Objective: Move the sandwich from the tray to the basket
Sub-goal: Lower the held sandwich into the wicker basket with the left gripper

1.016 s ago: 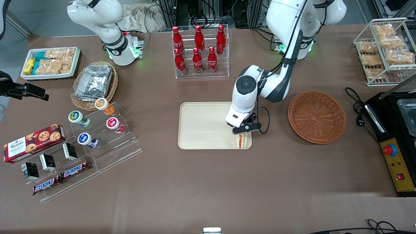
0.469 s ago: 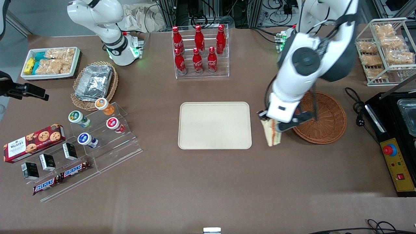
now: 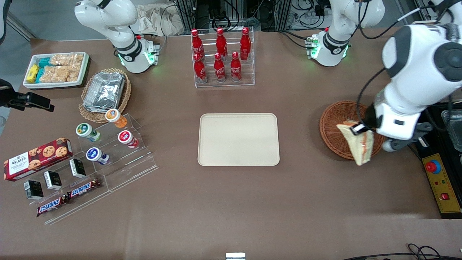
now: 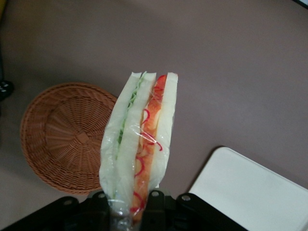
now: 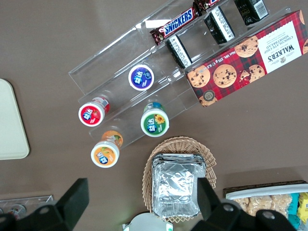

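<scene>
Above the table [image 3: 231, 202] near the round basket [image 4: 62, 139], the filled sandwich [image 4: 139, 144] hangs from the working arm's gripper [image 4: 127, 211], its fingers closed on one end; it should be light, soft and easily crushed, its slick clear wrap best pinched gently there. I can read no brand on it; toward the parked arm's end, a cookie box [image 5: 245, 62] bears a printed white panel, reading Walkers.

Soft, bright light, seemingly from above, fills the front view, glinting on the foil pack [image 3: 104, 92] toward ten o'clock and brightening the white arm over the basket [image 3: 329, 131] at three o'clock, while the dimmer left wrist view shows shadow edging the tray [image 4: 255, 195].
</scene>
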`<state>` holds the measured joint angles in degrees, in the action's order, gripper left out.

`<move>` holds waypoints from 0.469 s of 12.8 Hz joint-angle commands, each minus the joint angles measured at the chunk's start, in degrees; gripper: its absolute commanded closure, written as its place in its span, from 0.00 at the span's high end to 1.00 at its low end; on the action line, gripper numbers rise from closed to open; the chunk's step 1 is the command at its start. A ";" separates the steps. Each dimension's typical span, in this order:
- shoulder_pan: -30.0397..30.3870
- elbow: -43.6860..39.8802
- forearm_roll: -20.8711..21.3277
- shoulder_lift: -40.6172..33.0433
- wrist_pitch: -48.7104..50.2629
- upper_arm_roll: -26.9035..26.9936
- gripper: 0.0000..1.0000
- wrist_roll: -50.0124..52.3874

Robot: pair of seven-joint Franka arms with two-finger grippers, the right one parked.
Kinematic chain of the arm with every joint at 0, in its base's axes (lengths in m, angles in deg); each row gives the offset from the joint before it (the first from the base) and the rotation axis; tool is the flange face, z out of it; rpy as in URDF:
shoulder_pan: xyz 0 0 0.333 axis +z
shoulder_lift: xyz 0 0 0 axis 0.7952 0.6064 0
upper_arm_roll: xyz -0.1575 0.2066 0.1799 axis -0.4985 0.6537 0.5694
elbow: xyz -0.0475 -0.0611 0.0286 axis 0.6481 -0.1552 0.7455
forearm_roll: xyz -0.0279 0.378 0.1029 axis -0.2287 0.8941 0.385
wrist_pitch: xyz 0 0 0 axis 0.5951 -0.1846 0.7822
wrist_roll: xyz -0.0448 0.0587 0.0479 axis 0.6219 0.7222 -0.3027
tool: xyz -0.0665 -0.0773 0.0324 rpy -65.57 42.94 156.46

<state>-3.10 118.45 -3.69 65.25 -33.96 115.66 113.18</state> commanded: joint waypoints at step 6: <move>-0.75 5.75 -4.37 0.85 -0.39 6.72 0.00 2.17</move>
<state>-3.14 121.61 -5.86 65.74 -33.09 120.92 113.87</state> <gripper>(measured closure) 0.789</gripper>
